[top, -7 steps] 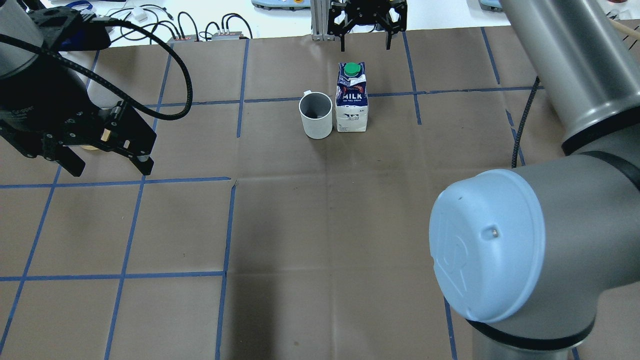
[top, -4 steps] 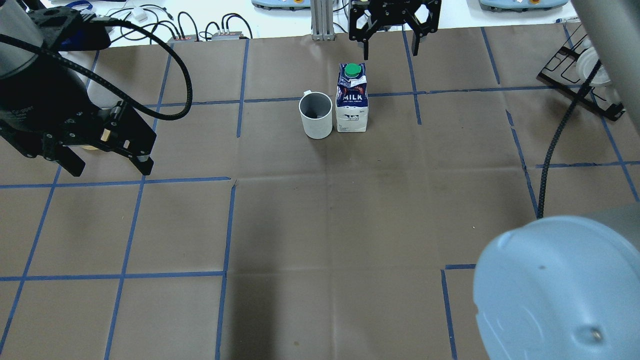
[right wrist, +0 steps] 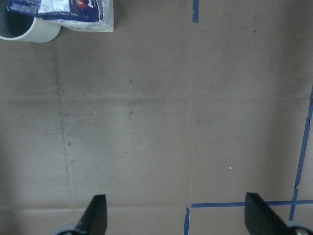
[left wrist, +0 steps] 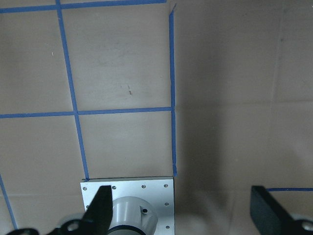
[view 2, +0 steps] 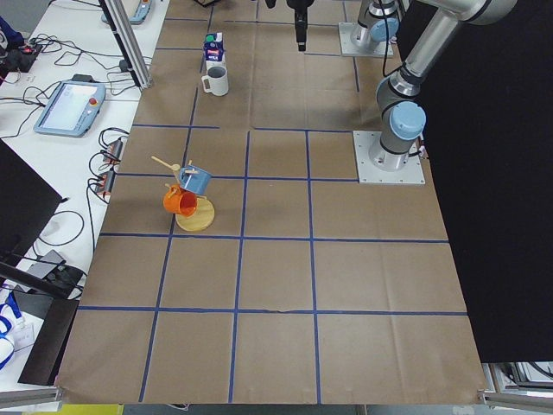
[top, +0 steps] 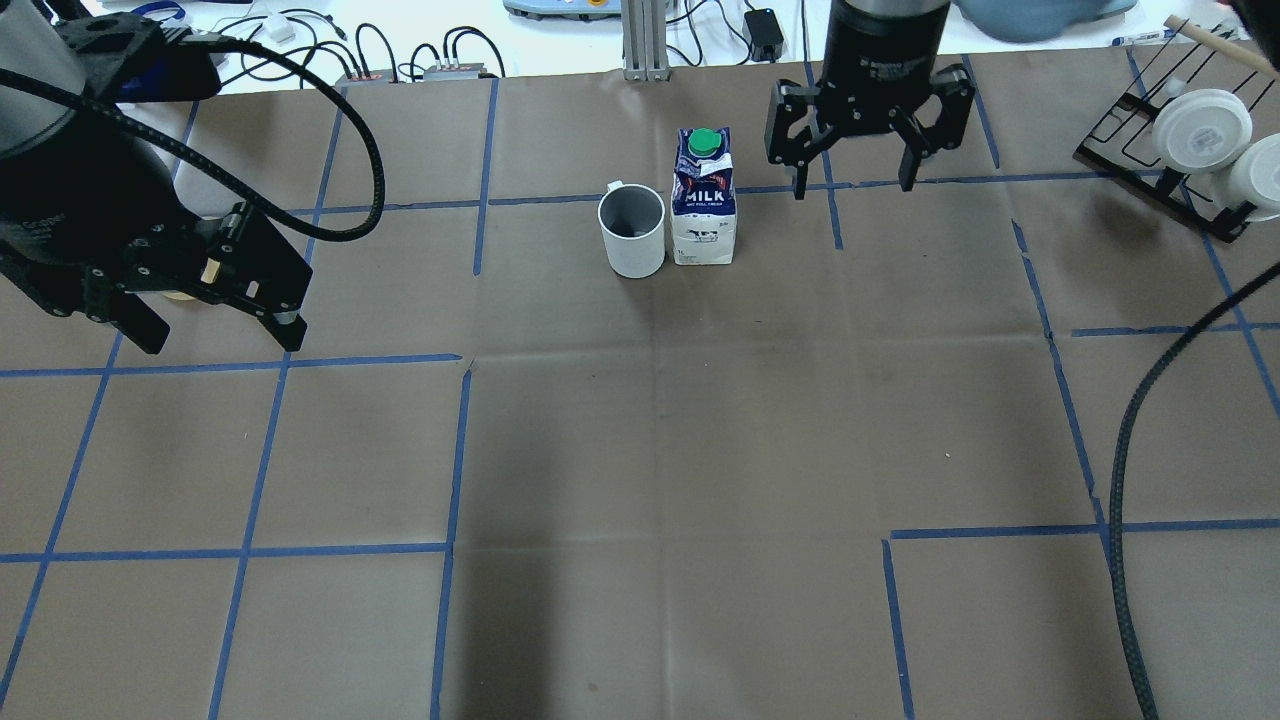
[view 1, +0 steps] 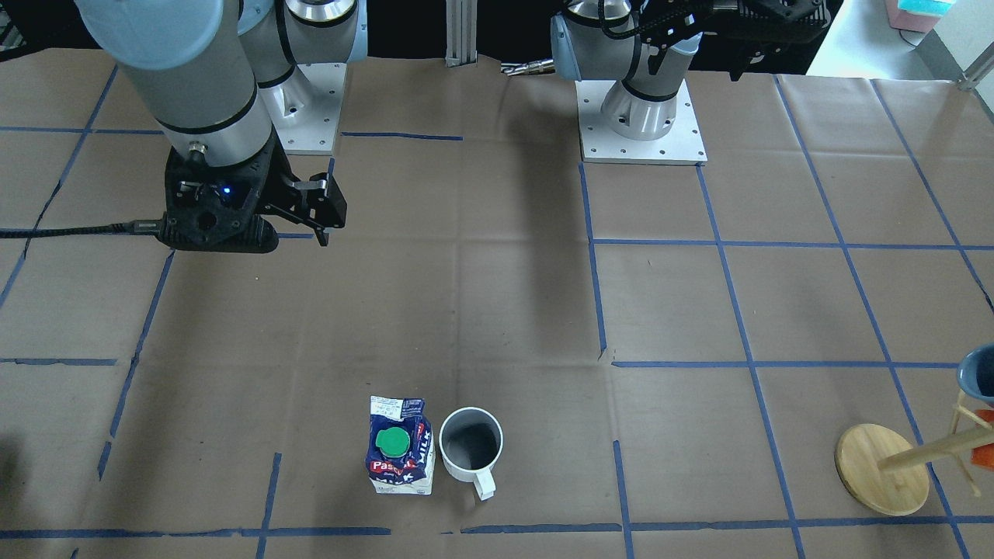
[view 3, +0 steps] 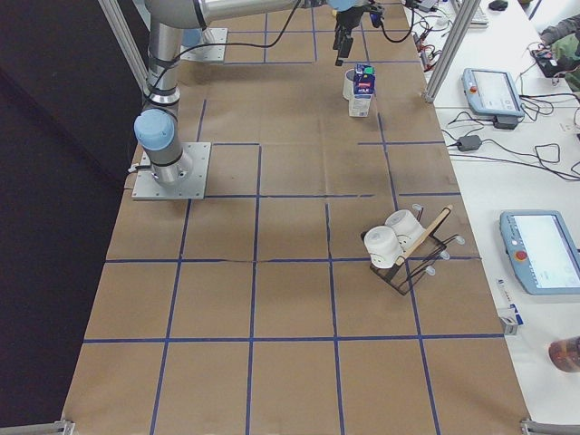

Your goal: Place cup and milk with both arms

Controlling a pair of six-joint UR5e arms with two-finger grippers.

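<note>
1. Overhead exterior view: the white ceramic mug with a dark grey inside (top: pixel 631 232) stands upright on the brown-paper worktop with a blue tape grid (top: pixel 650 450). It is at the far side near the middle, with its handle turned away from the robot.
2. The tall gable-top milk carton with navy top, green round cap and white base (top: pixel 704 200) stands upright just beside the mug, on the right arm's side. I cannot tell whether the two touch.
3. The black two-finger right gripper (top: pixel 852 188) is released, its jaws spread wide and holding nothing. It hangs over the worktop near the carton, on the side away from the mug and clear of both.
4. The right wrist-mounted view shows the carton base (right wrist: pixel 73 14) and the mug at the top-left corner, well clear of the fingers (right wrist: pixel 95 215).
5. The black left gripper (top: pixel 220 340) is released and empty, over the worktop's left part, well apart from the mug and carton.
</note>
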